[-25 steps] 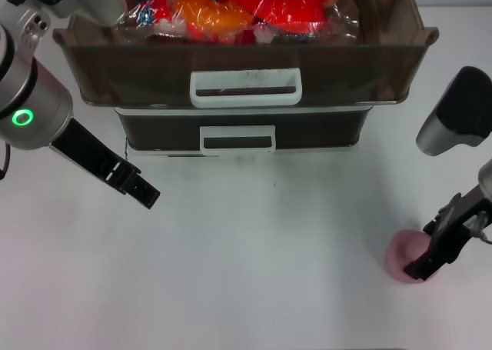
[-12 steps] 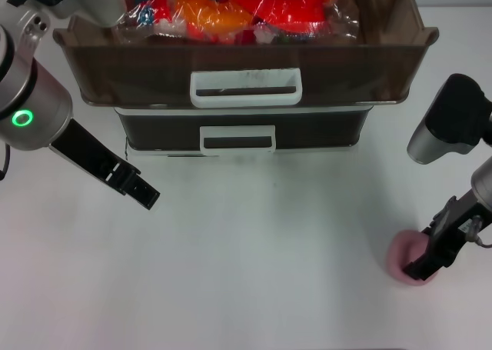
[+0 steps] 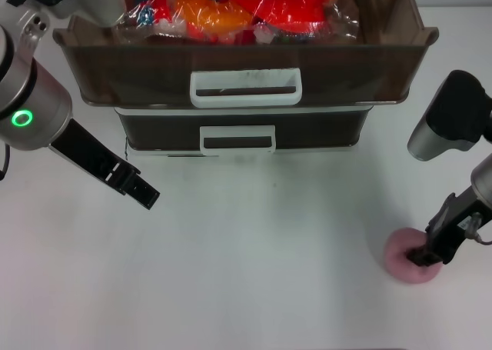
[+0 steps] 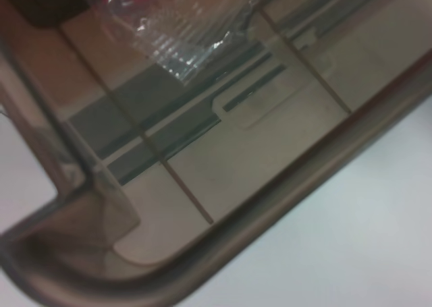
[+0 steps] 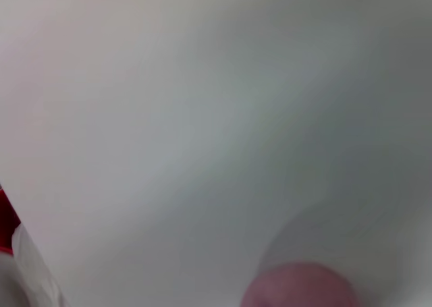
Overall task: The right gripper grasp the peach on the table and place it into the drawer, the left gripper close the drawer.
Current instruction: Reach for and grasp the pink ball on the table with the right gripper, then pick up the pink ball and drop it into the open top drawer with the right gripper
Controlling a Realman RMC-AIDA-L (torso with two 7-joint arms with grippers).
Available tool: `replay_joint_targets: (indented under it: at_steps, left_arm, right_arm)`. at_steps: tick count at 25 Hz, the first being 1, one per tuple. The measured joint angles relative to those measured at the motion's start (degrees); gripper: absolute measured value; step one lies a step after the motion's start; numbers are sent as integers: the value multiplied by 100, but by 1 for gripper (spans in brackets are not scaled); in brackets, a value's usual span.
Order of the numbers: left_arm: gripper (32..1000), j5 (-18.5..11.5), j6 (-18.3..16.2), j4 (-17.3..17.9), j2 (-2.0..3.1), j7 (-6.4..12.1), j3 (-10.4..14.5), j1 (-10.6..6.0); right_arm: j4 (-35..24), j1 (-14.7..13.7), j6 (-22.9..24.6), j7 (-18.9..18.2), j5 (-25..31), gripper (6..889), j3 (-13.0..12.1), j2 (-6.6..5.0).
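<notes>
Head view shows the right gripper [image 3: 427,255] down at the peach [image 3: 409,258], which sits on the white table [image 3: 261,273] at the robot's right, well apart from the drawer cabinet. The gripper's black fingers lie over the right part of the fruit and touch it, but whether they are closed on it cannot be told from here, since the finger tips merge with the dark body of the tool. The peach rests on the table surface. The drawer [image 3: 246,65] stands pulled open at the top of the cabinet, its white loop handle [image 3: 246,88] facing the robot, with red and orange packets [image 3: 231,15] lying inside behind the brown see-through front wall. Below it a darker drawer [image 3: 238,131] with its own white handle is pushed in. The left gripper [image 3: 142,192] hangs over the table at the robot's left, just in front of the cabinet's lower left corner and apart from it, holding nothing; its fingers are spread wide apart, though the gap between them cannot be made out from here. The green ring light [image 3: 23,118] glows on its silver arm. In the left wrist view, a rounded corner of the brown drawer wall [image 4: 223,233] and crinkled clear wrapping [image 4: 182,37] fill the picture, with white table beside them. In the right wrist view, the pink top of the peach [image 5: 300,290] shows against the white table.
</notes>
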Motion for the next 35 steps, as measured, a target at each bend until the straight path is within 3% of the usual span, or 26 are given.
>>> replay_joint_targets:
  at_steps: [5,12,15,18,22,26,29,31,35]
  left_arm:
    - [867,0,0,1,0,0,0,-1]
    - [866,0,0,1,2,0,0,16]
    - [866,0,0,1,7,0,-1,21]
    - [866,0,0,1,9,0,-7,24]
    - [866,1,-6,1,15,12,-17,27]
    - [866,0,-8,-1,17,19,-18,4]
    - [867,0,-10,-16,18,27,-18,-3]
    - [867,0,-9,-22,18,31,-18,-12]
    - [867,0,-9,-31,18,33,-18,-34]
  right_arm:
    - [-50,-2,-8,11,-6,274,17,0]
    - [-450,-110,109,60,-17,130,45,0]
    - [-1039,-329,378,71,-36,114,254,-2]
    - [-1905,-557,709,72,-68,113,772,-10]
    - [-2332,-573,796,59,-141,111,1636,-52]
    - [-2398,-326,717,54,-190,109,3196,-212]
    - [-2440,-119,813,26,63,107,3988,-382]
    - [-2571,-48,964,35,488,106,4258,-516]
    - [-3216,-6,1382,314,1606,104,4416,-709]
